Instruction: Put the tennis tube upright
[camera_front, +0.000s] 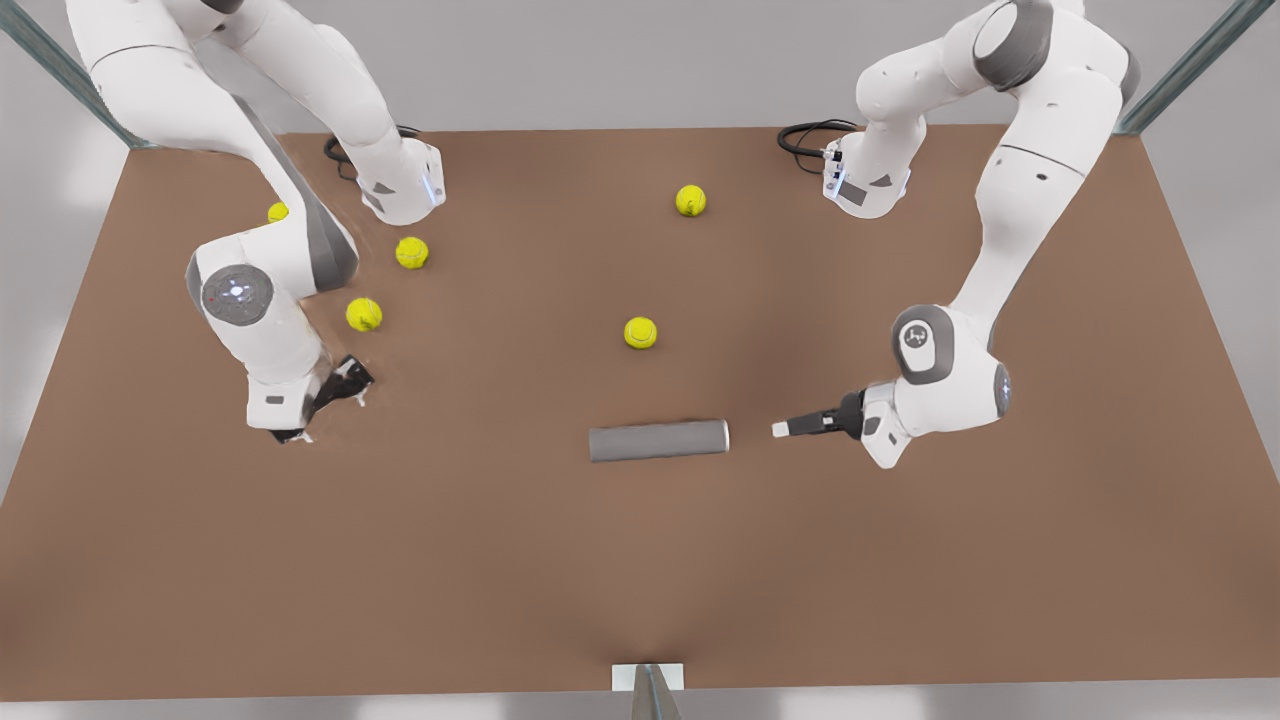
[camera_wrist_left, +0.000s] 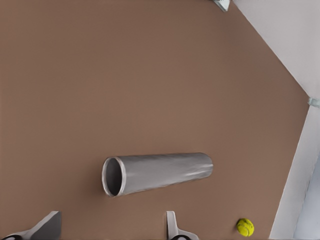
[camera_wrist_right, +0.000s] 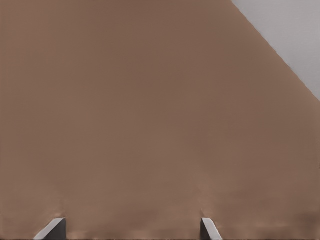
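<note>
The tennis tube lies flat on the counter; the left gripper, jaws spread, faces its rim. The right gripper, well apart from the tube, waits with jaws spread.

One tennis tube, five tennis balls, two arms

Wide brown table, pale grey wall behind, grey-green metal struts at the far corners

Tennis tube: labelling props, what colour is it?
Matte grey tennis tube, lighter silvery rim; clearest in the left wrist view.
</note>
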